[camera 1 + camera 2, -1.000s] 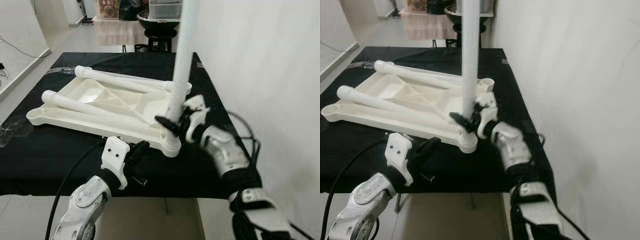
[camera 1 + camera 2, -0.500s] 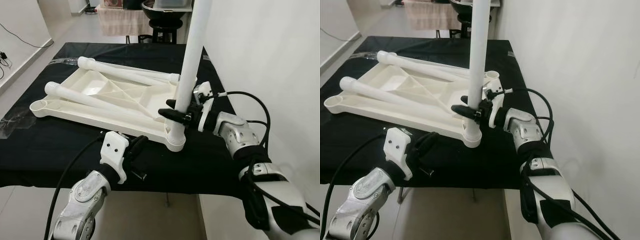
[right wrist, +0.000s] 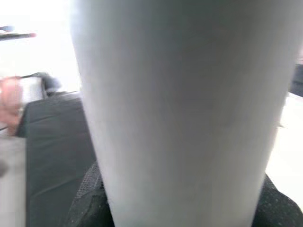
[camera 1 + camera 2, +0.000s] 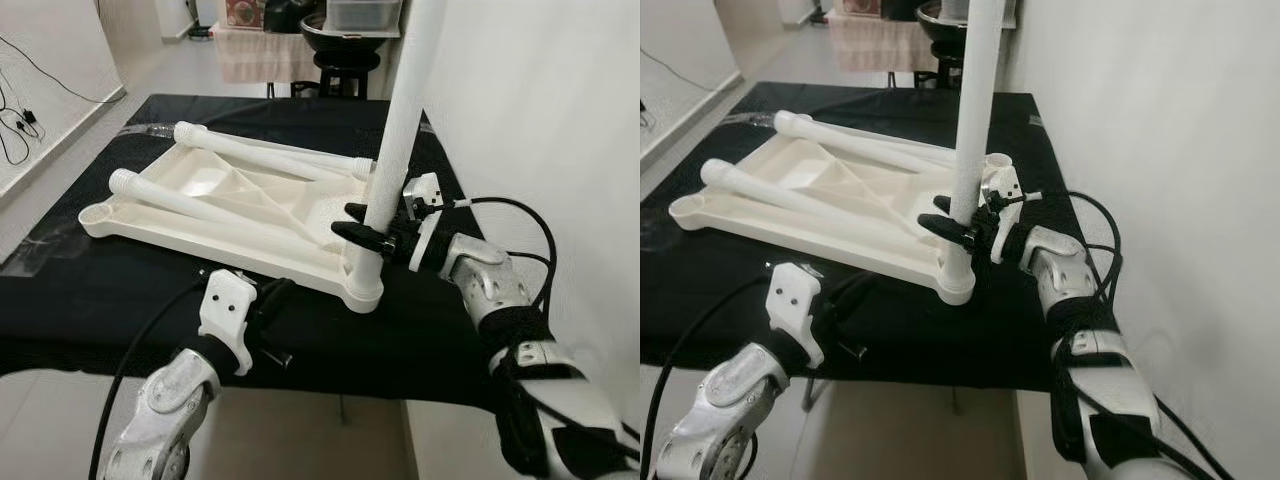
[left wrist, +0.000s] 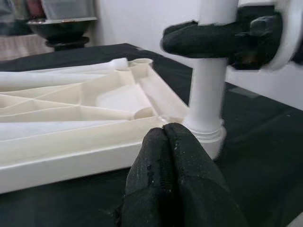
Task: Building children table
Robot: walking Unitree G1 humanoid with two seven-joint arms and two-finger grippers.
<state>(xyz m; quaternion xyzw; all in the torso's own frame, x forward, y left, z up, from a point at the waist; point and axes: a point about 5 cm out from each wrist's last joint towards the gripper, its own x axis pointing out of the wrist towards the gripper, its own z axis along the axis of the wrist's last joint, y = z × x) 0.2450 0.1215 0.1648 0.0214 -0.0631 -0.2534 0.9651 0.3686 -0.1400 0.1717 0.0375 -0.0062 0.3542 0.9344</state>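
Upright, right gripper clamping white leg, left gripper fingers together.

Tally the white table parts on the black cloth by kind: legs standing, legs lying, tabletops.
White plastic leg standing upright in the corner socket, right gripper around it: 1
White plastic legs lying across the tabletop: 3
White plastic tabletop, underside up: 1
Total: 5

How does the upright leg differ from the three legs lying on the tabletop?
The upright leg stands in a corner socket of the upturned tabletop, gripped by the right gripper. The three loose legs lie flat across the tabletop, ungripped and unseated. All four are white plastic tubes.
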